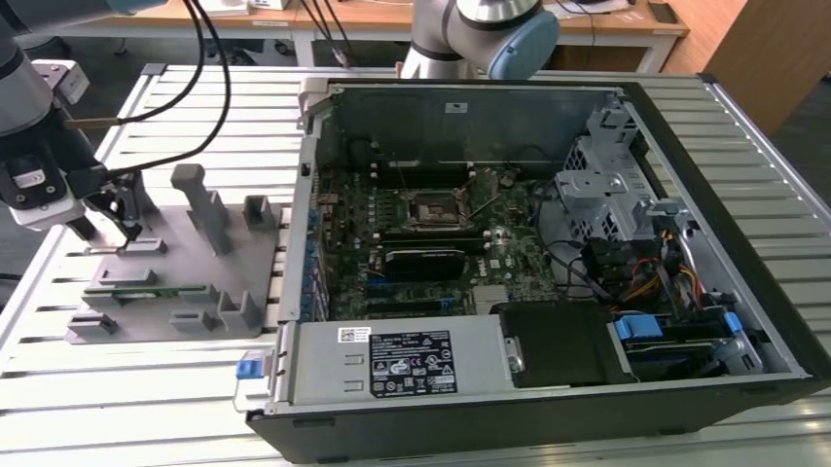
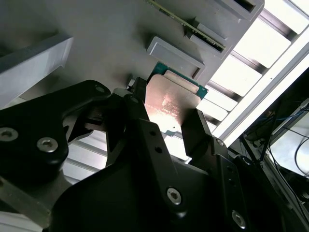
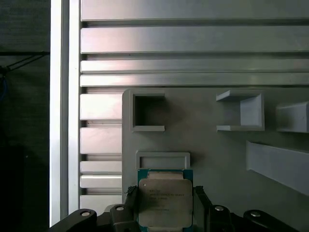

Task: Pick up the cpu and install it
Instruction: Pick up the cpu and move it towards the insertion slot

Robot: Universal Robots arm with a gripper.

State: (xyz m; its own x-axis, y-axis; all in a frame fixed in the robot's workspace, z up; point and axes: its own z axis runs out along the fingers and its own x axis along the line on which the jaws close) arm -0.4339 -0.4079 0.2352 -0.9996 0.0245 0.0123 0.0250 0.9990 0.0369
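The gripper hangs low over a grey fixture plate that lies on a slatted metal table. Its two black fingers are drawn in against opposite edges of the cpu, so the chip sits clamped between them. In both wrist views the cpu fills the gap between the jaws, with its silvery top facing the cameras and a thin green rim showing along its far edge. The second wrist view shows the cpu with a finger pressed to each side. The chip is raised off the plate.

Just beyond the fingertips, close to the cpu's far edge in the wrist views, stands a low rectangular frame raised from the fixture. Farther out from the gripper is a square open pocket, and off to one side are more raised blocks of the same grey plastic.

In the exterior view, well away from the gripper toward the exterior view's right, an open computer case lies on its side. Its motherboard faces up, and the square socket near the board's middle has its metal frame around a dark centre. Tall grey posts of the fixture stand between the gripper and the case.
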